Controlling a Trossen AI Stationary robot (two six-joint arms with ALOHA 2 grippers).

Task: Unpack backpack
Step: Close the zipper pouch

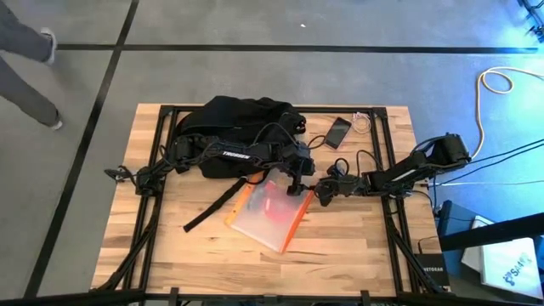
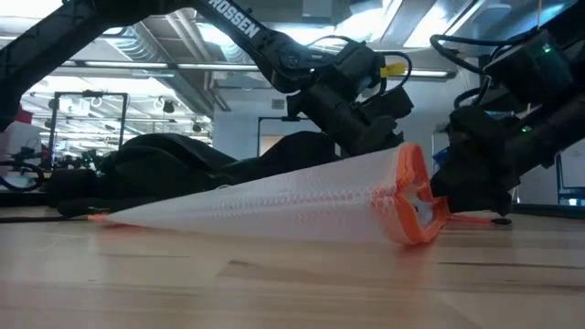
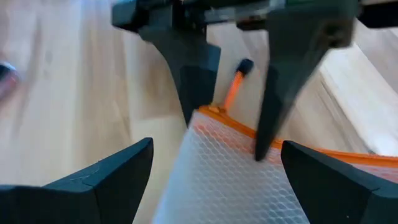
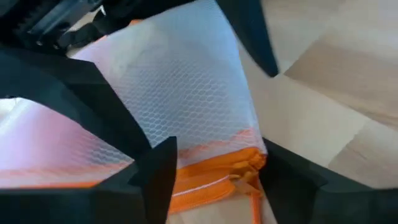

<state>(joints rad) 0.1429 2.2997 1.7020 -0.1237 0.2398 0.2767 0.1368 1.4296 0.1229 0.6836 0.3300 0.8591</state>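
The black backpack [image 1: 234,127] [image 2: 183,160] lies on the far half of the table, and one strap [image 1: 212,208] trails toward the near edge. In front of it lies a clear mesh pouch with an orange zipper [image 1: 270,214] [image 2: 274,201]. My right gripper [image 1: 321,197] [image 4: 214,155] is closing on the pouch's right end. My left gripper [image 1: 299,180] [image 3: 216,148] is open just above the same end. Its fingers stand on either side of the mesh, and I see no touch. My right gripper is closing on the pouch at the zipper-end corner [image 4: 217,171], with the orange band between its two fingers [image 3: 267,112]. The fingers reach in slanting down from the table's right. That end [image 2: 411,192] is raised, and the opposite end [image 2: 101,217] rests on the table.
A black phone [image 1: 337,132] lies right of the backpack, with a thin white cable [image 1: 363,123] beside it. Bare wood [image 1: 187,246] spreads along the near side. A person's legs [image 1: 30,76] show on the floor beyond the table's far left corner.
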